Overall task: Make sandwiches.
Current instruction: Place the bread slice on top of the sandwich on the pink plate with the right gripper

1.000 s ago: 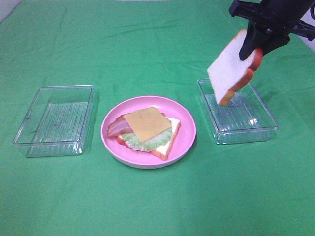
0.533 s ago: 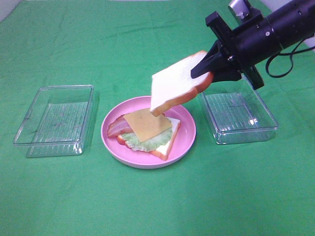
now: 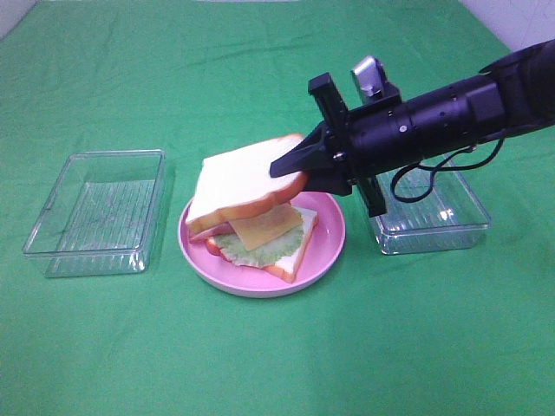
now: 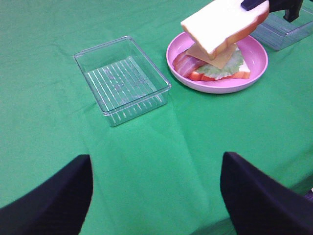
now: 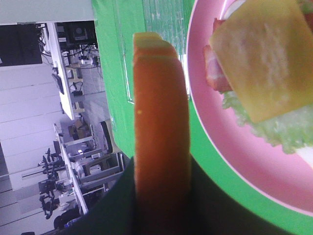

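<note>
Stack on the pink plate (image 3: 325, 251) had bottom bread, bacon, lettuce, cheese (image 3: 264, 227). My right gripper (image 3: 295, 165) pinched the top slice (image 3: 238, 180) by its crust, hovering over it; release remained. Left gripper (image 4: 156, 196) gaped, empty.

A green cloth (image 3: 260, 364) is spread over the whole table. A round pink plate (image 3: 323, 251) is set near its middle. Two clear plastic boxes with ribbed bottoms are placed on either side of the plate: one (image 3: 97, 211) stands apart on the left, the other (image 3: 434, 221) just beside the plate on the right.
</note>
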